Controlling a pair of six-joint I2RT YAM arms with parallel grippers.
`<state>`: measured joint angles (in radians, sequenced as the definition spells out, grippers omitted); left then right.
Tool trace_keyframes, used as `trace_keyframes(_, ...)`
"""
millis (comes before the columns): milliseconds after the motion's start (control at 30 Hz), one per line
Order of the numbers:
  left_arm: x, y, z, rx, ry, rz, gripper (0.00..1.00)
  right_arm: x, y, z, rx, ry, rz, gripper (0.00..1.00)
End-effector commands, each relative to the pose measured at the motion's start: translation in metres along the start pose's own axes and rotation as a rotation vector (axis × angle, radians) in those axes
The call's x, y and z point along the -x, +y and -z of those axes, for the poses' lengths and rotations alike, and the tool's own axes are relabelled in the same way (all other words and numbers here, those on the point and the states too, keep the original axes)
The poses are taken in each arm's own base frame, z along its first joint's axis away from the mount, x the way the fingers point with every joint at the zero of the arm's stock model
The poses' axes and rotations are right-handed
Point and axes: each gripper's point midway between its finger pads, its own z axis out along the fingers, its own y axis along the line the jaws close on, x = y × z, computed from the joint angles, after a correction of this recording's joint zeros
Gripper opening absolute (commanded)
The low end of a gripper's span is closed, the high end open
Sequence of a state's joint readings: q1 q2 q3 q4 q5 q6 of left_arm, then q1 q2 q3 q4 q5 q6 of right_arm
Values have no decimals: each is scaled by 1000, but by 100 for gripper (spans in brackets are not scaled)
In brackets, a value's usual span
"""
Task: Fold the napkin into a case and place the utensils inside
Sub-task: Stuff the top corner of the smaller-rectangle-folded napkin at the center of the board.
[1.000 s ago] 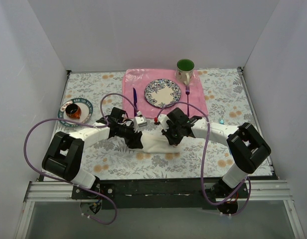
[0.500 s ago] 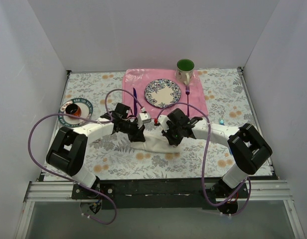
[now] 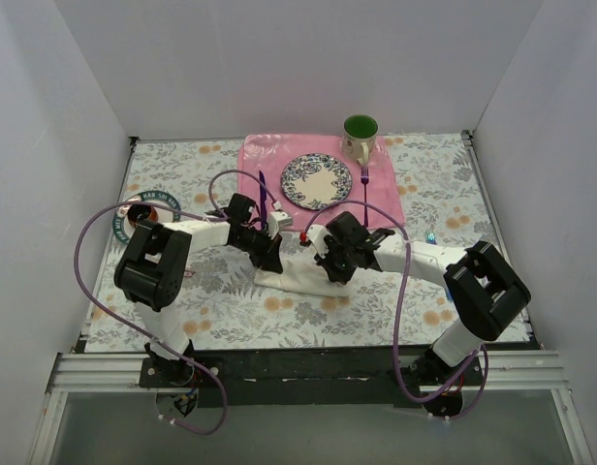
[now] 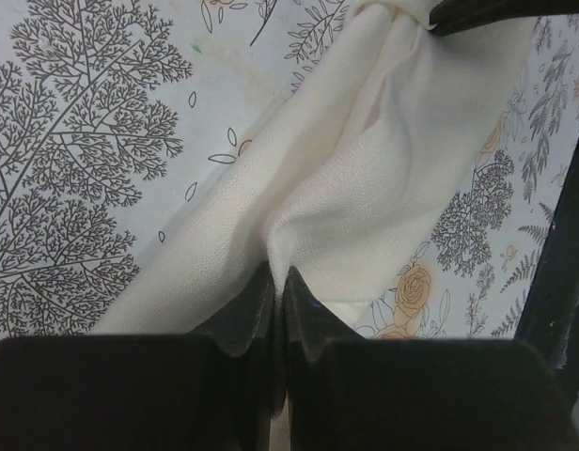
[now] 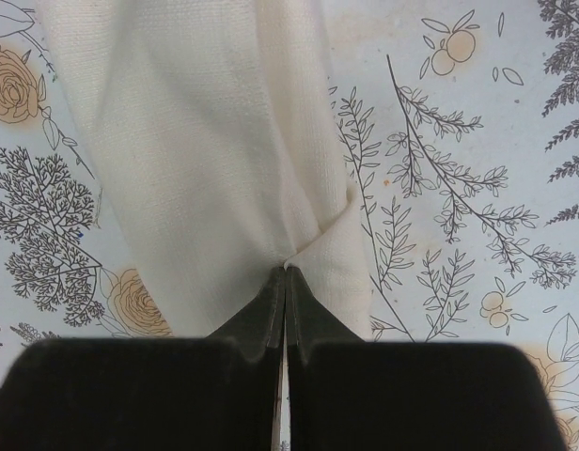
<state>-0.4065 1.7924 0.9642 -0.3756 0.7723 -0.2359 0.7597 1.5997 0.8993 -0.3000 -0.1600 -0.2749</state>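
The cream-white napkin [image 3: 294, 275] lies bunched on the floral tablecloth between my two grippers. My left gripper [image 3: 268, 254] is shut on a raised fold at its left end; the left wrist view shows the tips [image 4: 278, 274] pinching the napkin [image 4: 365, 169]. My right gripper [image 3: 330, 265] is shut on a fold at its right end; the right wrist view shows the tips [image 5: 286, 271] closed on the napkin [image 5: 195, 141]. A small shiny teal piece [image 3: 430, 235], perhaps a utensil, lies behind the right arm, too small to tell.
Behind the napkin, a pink placemat [image 3: 386, 199] holds a patterned plate [image 3: 317, 181], a dark purple knife [image 3: 262, 189] and a dark purple fork [image 3: 364, 180]. A green mug [image 3: 360, 136] stands at the back. A saucer [image 3: 161, 201] with a small cup sits far left.
My left gripper has moved back towards the placemat, drawing the napkin's left end with it, and its arm has swung in. The right gripper has barely moved.
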Motion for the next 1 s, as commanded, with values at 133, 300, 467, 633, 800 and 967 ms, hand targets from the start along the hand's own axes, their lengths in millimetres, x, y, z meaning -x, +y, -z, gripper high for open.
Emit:
trace_keyframes(133,-14,12,-9,-2,84,146,0,-11,-10,6,-47,51,28,15)
trace_keyframes(300,-24,13,-11,0,116,170,0,5,-10,17,-51,26,12,23)
trace_keyframes(467,-30,16,-12,19,138,188,0,30,-11,34,-60,-32,13,51)
trace_keyframes(633,-33,20,-16,28,163,239,0,54,-13,50,-62,-103,24,74)
trace_keyframes(800,-34,17,-18,19,171,318,0,78,-14,66,-69,-180,93,94)
trace_keyframes(967,-36,16,-20,19,180,378,0,88,26,79,140,-252,145,99)
